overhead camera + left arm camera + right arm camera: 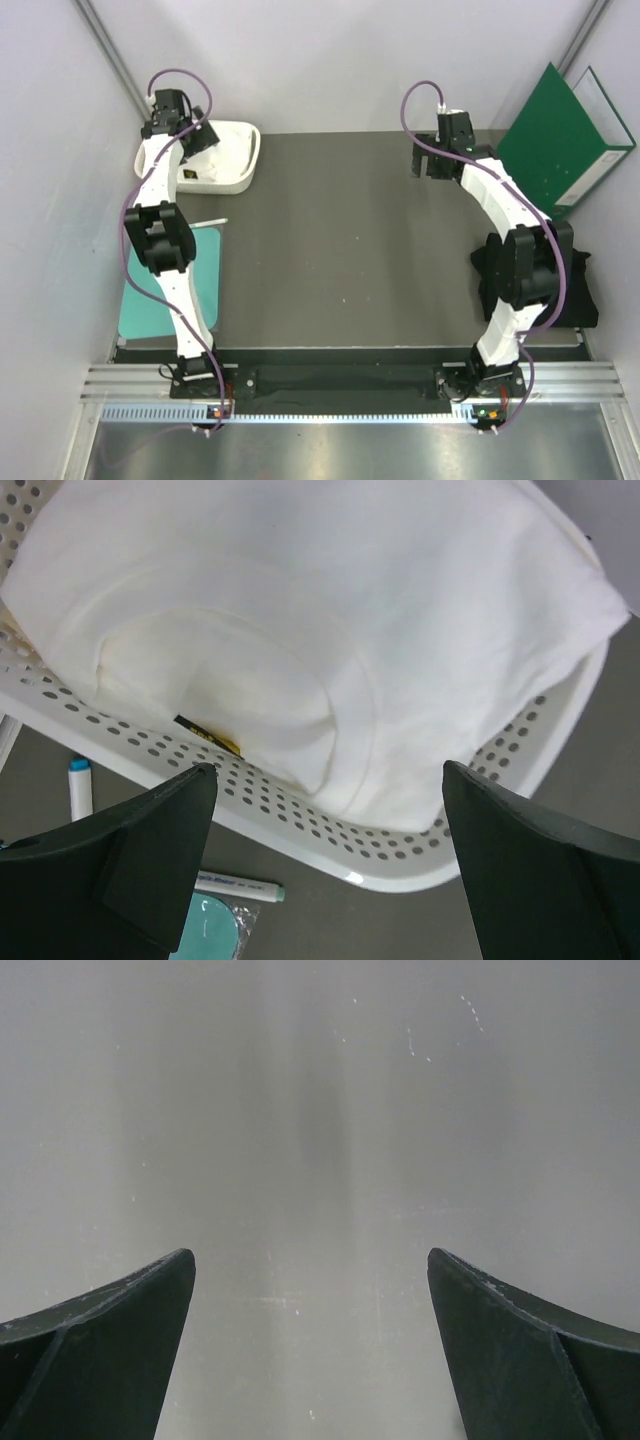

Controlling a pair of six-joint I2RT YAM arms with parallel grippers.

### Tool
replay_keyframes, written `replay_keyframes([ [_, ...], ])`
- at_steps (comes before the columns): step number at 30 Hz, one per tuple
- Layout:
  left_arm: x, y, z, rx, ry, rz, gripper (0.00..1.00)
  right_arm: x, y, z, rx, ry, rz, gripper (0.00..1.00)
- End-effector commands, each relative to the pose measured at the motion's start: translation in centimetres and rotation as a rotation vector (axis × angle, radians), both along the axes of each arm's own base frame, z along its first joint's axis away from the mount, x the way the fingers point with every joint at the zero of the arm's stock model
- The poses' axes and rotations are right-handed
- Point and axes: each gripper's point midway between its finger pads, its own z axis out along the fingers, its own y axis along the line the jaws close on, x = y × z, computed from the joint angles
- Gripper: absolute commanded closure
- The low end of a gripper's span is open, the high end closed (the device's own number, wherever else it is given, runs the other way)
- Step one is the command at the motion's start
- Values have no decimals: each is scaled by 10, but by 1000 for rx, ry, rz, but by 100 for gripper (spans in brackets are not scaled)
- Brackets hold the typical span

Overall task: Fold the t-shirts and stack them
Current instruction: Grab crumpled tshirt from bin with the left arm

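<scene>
On the grey table (350,250), at its far-left corner, a white t-shirt (330,610) lies bunched in a perforated basket (300,820). It looks soft and light, best pinched at what seems the collar fold. The left gripper (328,770) hangs over it and the right gripper (310,1255) over the table, both wide apart and empty.

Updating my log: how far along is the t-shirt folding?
Done: the black t-shirt, folded at the right of the table. In hand: the left gripper, open, hovers over the white t-shirt in the basket; the right gripper is open over bare table. Left: folding the white t-shirt and stacking it with the black one.
</scene>
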Motion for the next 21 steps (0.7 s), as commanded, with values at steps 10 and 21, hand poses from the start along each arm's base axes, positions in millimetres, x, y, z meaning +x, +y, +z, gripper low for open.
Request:
replay_keyframes([
  [10, 22, -23, -74, -94, 99, -6, 13, 25, 8, 7, -11, -15, 36, 0],
  [21, 28, -20, -23, -63, -29, -2, 100, 24, 11, -8, -4, 18, 44, 0],
])
